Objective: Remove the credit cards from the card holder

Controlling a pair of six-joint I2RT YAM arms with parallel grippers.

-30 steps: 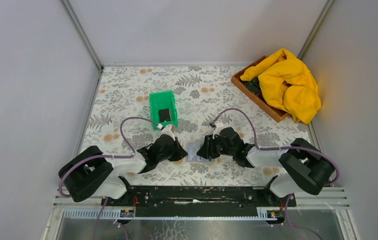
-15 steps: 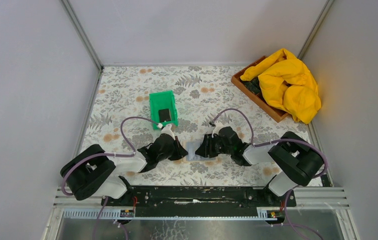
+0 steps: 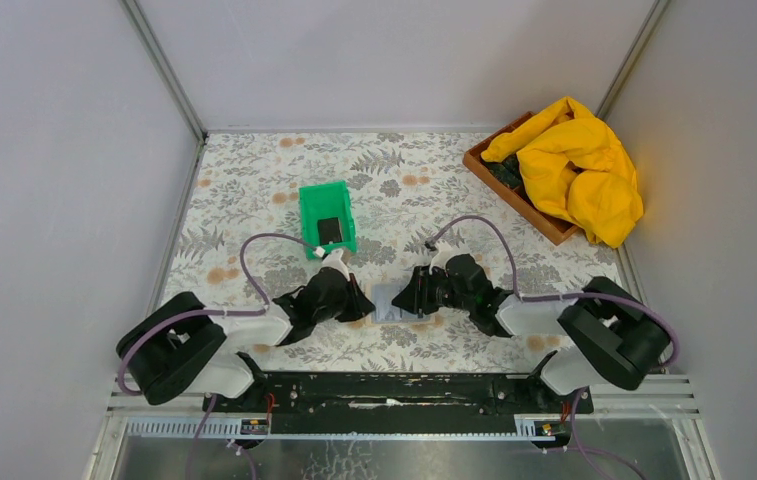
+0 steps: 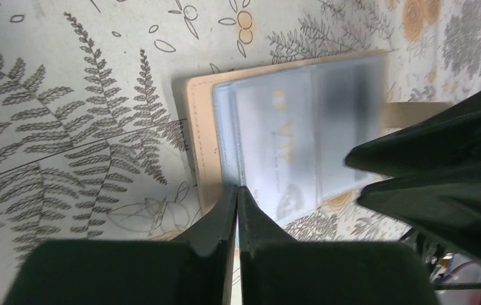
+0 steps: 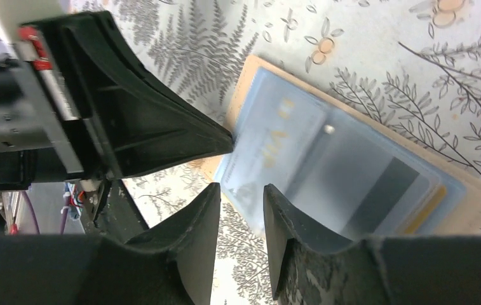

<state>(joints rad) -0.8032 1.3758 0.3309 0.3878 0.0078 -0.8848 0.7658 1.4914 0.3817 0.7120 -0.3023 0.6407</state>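
Note:
The tan card holder (image 3: 390, 302) lies open on the table between my two grippers. In the left wrist view its tan border (image 4: 199, 140) frames a blue-grey lining. A greyish card (image 4: 276, 146) and a card with a dark stripe (image 4: 345, 105) show through the sleeves. My left gripper (image 4: 237, 189) is shut, its tips resting on the holder's near edge. My right gripper (image 5: 241, 189) is open by a narrow gap at the edge of the sleeve over the greyish card (image 5: 269, 146). The dark-striped card (image 5: 384, 190) lies beside it. A black card (image 3: 329, 231) lies in the green bin (image 3: 326, 195).
The green bin stands just behind my left gripper (image 3: 364, 305). A wooden tray (image 3: 499, 175) with a yellow cloth (image 3: 579, 165) sits at the back right. Grey walls close the table on three sides. My right gripper (image 3: 409, 300) faces the left one closely.
My right arm's elbow swung inward and then back out, while its gripper stayed by the holder. The left arm has hardly moved. The holder stays open in place.

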